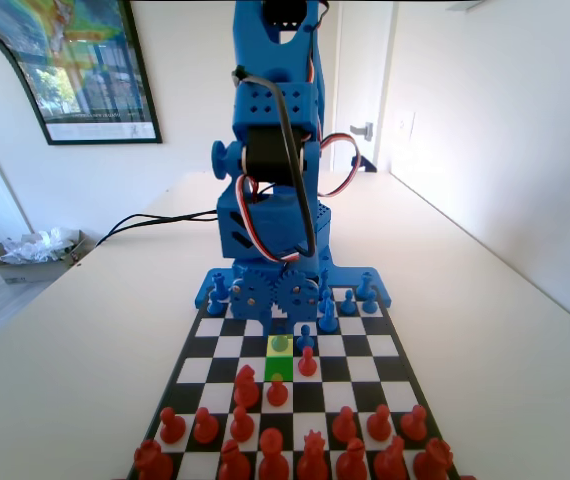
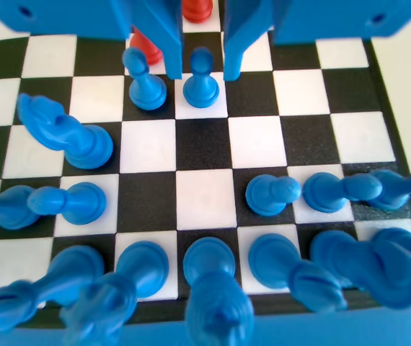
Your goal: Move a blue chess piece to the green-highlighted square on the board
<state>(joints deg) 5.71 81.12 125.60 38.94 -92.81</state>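
Observation:
In the wrist view my gripper (image 2: 202, 73) hangs low and nearly shut, one jaw on each side of a blue chess piece (image 2: 200, 85), a small pawn standing upright on a white square; small gaps show between the jaws and its head. In the fixed view that pawn (image 1: 281, 343) stands on the pale yellow-green square just below the arm. The green-highlighted square (image 1: 279, 368) lies directly in front of it, one square closer to the camera, with nothing on it. The board (image 1: 385, 345) is black and white.
A second blue pawn (image 2: 146, 85) stands just left of the left jaw, with a red pawn (image 2: 145, 47) behind it. That red pawn stands beside the green square. Blue back-row pieces (image 2: 213, 285) crowd the wrist view's bottom.

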